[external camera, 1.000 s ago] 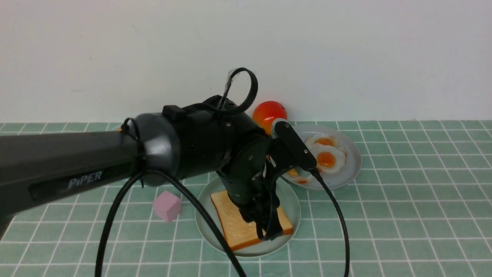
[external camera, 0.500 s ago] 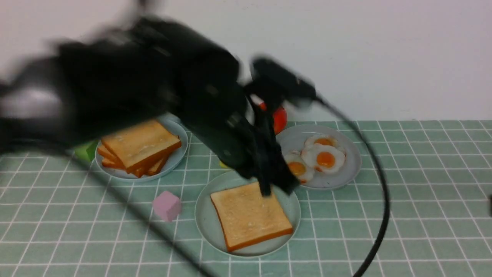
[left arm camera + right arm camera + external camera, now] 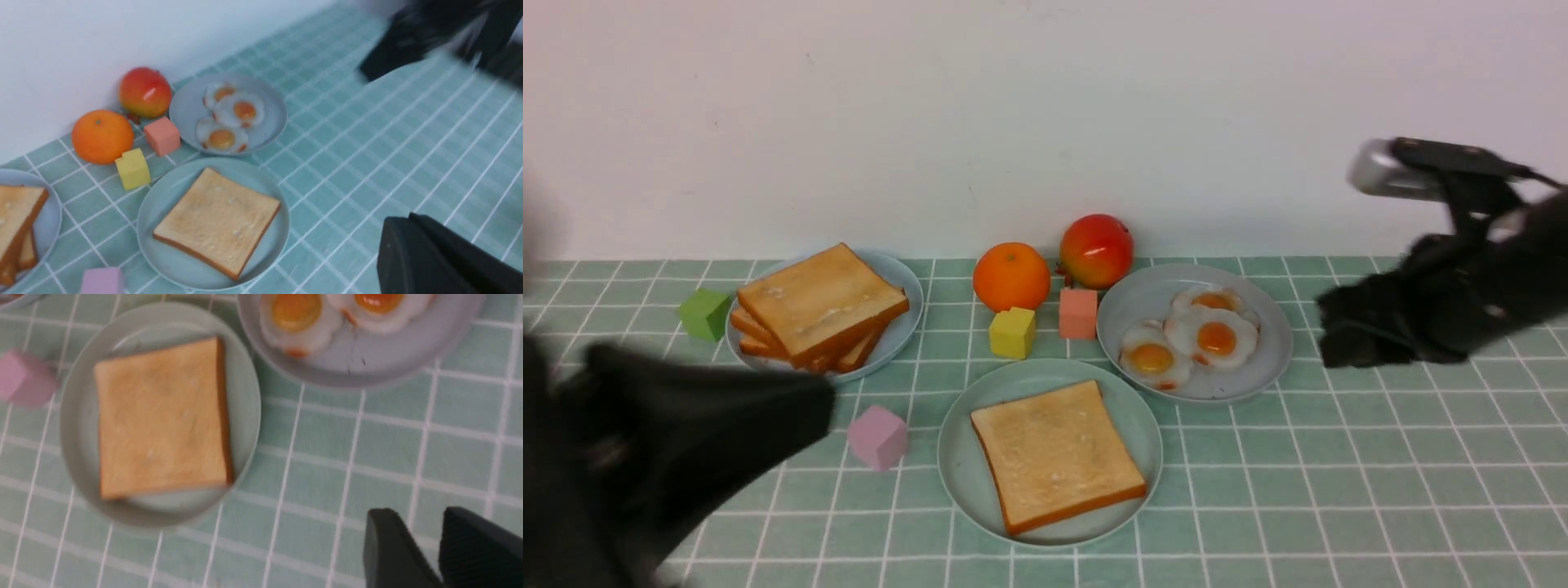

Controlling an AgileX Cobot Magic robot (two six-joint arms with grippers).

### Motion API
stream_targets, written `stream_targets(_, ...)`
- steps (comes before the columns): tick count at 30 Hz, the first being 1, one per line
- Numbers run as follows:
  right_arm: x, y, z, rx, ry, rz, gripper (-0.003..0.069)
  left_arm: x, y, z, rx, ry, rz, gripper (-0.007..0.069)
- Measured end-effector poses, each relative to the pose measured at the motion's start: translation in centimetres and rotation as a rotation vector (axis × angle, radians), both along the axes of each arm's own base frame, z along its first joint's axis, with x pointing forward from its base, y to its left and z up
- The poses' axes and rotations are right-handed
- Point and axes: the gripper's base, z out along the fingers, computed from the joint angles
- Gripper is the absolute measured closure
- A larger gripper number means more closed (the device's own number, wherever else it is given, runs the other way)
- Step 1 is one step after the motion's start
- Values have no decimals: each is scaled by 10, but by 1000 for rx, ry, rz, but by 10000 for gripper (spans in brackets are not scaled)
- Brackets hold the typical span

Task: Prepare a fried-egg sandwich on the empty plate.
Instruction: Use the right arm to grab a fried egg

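The pale teal plate (image 3: pixel 956 478) sits at the table's front centre with one square toast slice (image 3: pixel 1055 454) flat on it. On a greyer plate (image 3: pixel 1262 367) behind it to the right lies the fried egg (image 3: pixel 1215 336), the largest of three, with two smaller eggs touching it. My left gripper (image 3: pixel 406 218) is shut and empty, high at the front left, blurred in the front view (image 3: pixel 805 404). My right gripper (image 3: pixel 419 512) is open with nothing between its fingers. It hovers right of the egg plate (image 3: pixel 1339 336).
A pile of toast slices (image 3: pixel 817 302) lies on a pale blue plate at the back left. An orange (image 3: pixel 1011 276) and a red fruit (image 3: pixel 1096 249) stand by the wall. Green (image 3: pixel 704 314), yellow (image 3: pixel 1011 332), salmon (image 3: pixel 1078 313) and pink (image 3: pixel 877 437) cubes lie around the plates.
My left arm has let go of the toast on the teal plate, pulled back to the front left and shut. My right arm has come into view at the right, its jaws wider.
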Motion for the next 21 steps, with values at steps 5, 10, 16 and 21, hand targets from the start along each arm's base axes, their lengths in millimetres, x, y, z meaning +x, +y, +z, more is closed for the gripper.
stream_targets(5,46,11,-23,11,47,-7,342,-22,25,-10,-136,-108,29,638)
stream_targets(10,79,6,-43,29,89,-64,286,-23,29,-12,-123,-131,49,638)
stream_targets(16,118,-8,-72,73,176,-143,262,-19,26,-15,-93,-122,54,638)
stream_targets(21,139,-5,-95,110,211,-164,259,-17,24,-16,-87,-113,55,638)
